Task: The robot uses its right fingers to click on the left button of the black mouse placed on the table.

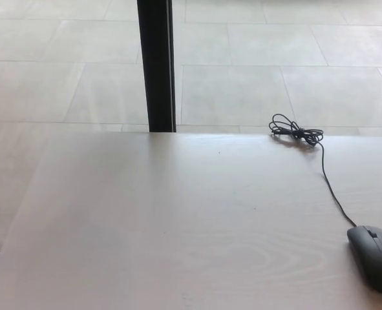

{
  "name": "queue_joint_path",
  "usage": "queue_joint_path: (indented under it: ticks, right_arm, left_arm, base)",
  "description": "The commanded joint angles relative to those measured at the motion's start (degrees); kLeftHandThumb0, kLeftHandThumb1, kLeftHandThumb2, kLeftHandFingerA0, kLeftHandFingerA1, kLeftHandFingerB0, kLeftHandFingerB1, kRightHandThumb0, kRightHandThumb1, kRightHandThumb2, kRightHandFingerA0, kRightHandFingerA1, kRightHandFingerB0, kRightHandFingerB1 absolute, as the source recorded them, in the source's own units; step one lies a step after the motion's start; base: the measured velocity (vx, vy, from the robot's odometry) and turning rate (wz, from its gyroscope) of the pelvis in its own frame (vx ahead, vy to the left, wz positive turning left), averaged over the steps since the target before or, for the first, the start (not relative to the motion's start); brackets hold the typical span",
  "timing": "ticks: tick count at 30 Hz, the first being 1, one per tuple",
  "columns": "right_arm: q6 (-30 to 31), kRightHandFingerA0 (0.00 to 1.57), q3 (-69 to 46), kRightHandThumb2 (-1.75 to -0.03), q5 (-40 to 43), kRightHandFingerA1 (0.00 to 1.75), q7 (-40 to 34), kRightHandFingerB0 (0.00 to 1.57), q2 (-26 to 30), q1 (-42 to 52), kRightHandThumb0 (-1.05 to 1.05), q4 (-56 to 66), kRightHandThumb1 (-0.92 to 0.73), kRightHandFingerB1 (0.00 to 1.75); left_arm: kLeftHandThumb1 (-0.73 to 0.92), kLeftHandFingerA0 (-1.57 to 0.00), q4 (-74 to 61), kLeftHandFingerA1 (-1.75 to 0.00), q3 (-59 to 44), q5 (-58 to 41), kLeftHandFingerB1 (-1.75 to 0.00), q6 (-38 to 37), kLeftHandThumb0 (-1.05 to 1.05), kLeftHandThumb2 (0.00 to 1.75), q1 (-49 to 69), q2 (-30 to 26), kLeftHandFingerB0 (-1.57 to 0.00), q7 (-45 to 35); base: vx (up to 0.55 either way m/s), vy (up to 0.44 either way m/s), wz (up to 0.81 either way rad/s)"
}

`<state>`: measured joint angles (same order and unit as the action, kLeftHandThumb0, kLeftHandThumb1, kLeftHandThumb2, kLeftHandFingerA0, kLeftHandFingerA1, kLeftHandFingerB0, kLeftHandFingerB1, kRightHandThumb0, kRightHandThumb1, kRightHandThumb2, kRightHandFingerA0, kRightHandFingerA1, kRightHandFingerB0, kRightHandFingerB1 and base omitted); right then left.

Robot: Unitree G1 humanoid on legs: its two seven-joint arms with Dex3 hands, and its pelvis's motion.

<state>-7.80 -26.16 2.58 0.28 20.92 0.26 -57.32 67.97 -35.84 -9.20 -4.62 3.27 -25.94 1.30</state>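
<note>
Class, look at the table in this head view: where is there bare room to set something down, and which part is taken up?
The table is bare from its left edge across the middle to the cable. The right side is occupied: the black mouse sits at the near right, and its bundled cable coil lies at the far edge.

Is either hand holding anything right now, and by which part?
Nothing is held: neither hand is in view. The black mouse lies untouched on the table.

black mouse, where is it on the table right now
In the head view the black mouse lies at the table's near right corner, its cord running back to a bundled coil at the far edge.
</note>
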Motion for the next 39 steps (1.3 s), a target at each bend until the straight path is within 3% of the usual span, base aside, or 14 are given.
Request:
queue_joint_path:
  ticks: [1,4,10,11,13,15,17,20,21,22,30,34,36,39]
  right_arm:
    - [-3.66,0.79,-7.64,-0.64,7.63,1.64,-1.52,0.34,3.5,-1.36,-0.36,0.03,-0.68,0.34]
    - [-3.04,0.77,-10.45,-0.62,8.94,1.66,-1.43,0.36,4.53,-2.59,-0.34,1.01,-0.67,0.35]
    - [-3.48,0.79,-11.21,-0.61,9.09,1.67,-1.06,0.35,6.39,-6.37,-0.35,3.1,-0.65,0.35]
    - [-4.29,0.82,-10.28,-0.63,7.86,1.61,-1.9,0.34,6.87,-6.71,-0.38,4.73,-0.65,0.36]
    - [-4.6,0.7,-8.93,-0.6,6.99,0.6,-2.07,0.36,7.91,-9.2,-0.34,8.77,-0.67,0.36]
    - [-3.08,0.85,-8.34,-0.62,6.75,0.77,-2.96,0.38,8.24,-10.32,-0.37,10.33,-0.66,0.37]
    - [-3.06,0.85,-8.03,-0.6,8.14,1.42,-3.28,0.38,6.92,-13.34,-0.33,15.75,-0.62,0.37]
    - [0.9,0.96,-7.33,-0.62,8.05,1.56,-4.56,0.4,6.32,-13.88,-0.34,20.69,-0.61,0.38]
    - [4.35,1.18,-6.52,-0.8,8.33,1.27,-5.2,0.39,5.59,-14.81,-0.44,25.23,-0.43,0.51]
    - [7.91,1.05,-5.74,-0.61,9.32,1.56,-4.8,0.45,5.05,-15.64,-0.39,29.39,-0.6,0.38]
    - [16.47,1.13,1.9,-0.61,11.93,1.55,1.58,0.47,2.89,-18.31,-0.43,42.65,-0.58,0.38]
    - [18.44,1.17,5.16,-0.58,10.27,1.36,1.93,0.44,2.65,-18.86,-0.42,43.94,-0.58,0.36]
    - [16.68,0.71,9.19,-0.56,6.44,0.51,2.67,0.43,2.99,-18.99,-0.41,43.39,-0.59,0.36]
    - [15.89,0.51,13.01,-0.57,4.54,0.46,3.18,0.43,3.24,-18.74,-0.4,43.27,-0.59,0.36]
  left_arm:
    - [0.54,-0.88,3.37,-0.74,-7.19,-7.96,-0.5,-2.3,-0.64,0.57,-1.8,-2.34,-0.59,1.24]
    - [0.45,-0.86,3.71,-0.79,-7.32,-7.13,-0.6,-2.45,-0.68,0.88,-1.94,-2.42,-0.47,1.26]
    - [0.57,-0.81,3.77,-0.67,-6.54,-6.95,-0.51,-2.53,-0.64,0.57,-2.18,-3.12,-0.52,1.59]
    - [0.43,-0.75,3.76,-0.72,-6.39,-7.02,-0.6,-2.75,-0.65,0.85,-2.09,-3.08,-0.46,1.3]
    - [0.56,-0.82,3.83,-0.69,-6.36,-7.39,-0.5,-2.94,-0.64,0.57,-2.12,-3.05,-0.54,1.02]
    - [0.46,-0.84,4.02,-0.77,-6.31,-7.53,-0.61,-3.13,-0.69,0.89,-2.22,-2.94,-0.52,1.51]
    - [0.56,-0.93,4.58,-0.78,-6.25,-7.64,-0.51,-3.01,-0.64,0.57,-2.46,-3.03,-0.58,1.61]
    - [0.56,-0.92,4.52,-0.79,-5.99,-7.83,-0.51,-2.98,-0.61,0.57,-2.28,-3.01,-0.58,1.45]
    - [0.52,-0.87,4.43,-0.74,-6.34,-8.45,-0.51,-2.89,-0.66,0.59,-2.37,-2.93,-0.54,1.36]
    - [0.54,-0.9,4.41,-0.8,-6.5,-8.74,-0.51,-2.94,-0.64,0.57,-2.36,-2.89,-0.57,1.14]
    - [0.55,-0.85,4.57,-0.68,-6.67,-9.43,-0.5,-2.31,-0.63,0.57,-2.9,-3.23,-0.54,0.9]
    - [0.41,-0.93,4.42,-0.88,-6.72,-9.76,-0.61,-2.73,-0.66,0.83,-2.75,-3.23,-0.52,0.77]
    - [0.54,-0.92,4.52,-0.8,-6.08,-9.03,-0.52,-3.42,-0.64,0.57,-2.25,-3.52,-0.6,0.88]
    - [0.55,-0.89,4.58,-0.71,-5.8,-8.87,-0.52,-3.29,-0.64,0.57,-2.35,-3.58,-0.62,1.25]
  base:
    - [0.0,0.0,0.0]
    - [0.0,0.0,0.0]
    - [0.0,0.0,0.0]
    - [0.0,0.0,0.0]
    - [0.0,0.0,0.0]
    - [0.0,0.0,0.0]
    - [0.0,0.0,0.0]
    - [0.0,0.0,0.0]
    - [0.0,0.0,0.0]
    - [0.0,0.0,0.0]
    - [0.0,0.0,0.0]
    - [0.0,0.0,0.0]
    - [0.0,0.0,0.0]
    - [0.0,0.0,0.0]
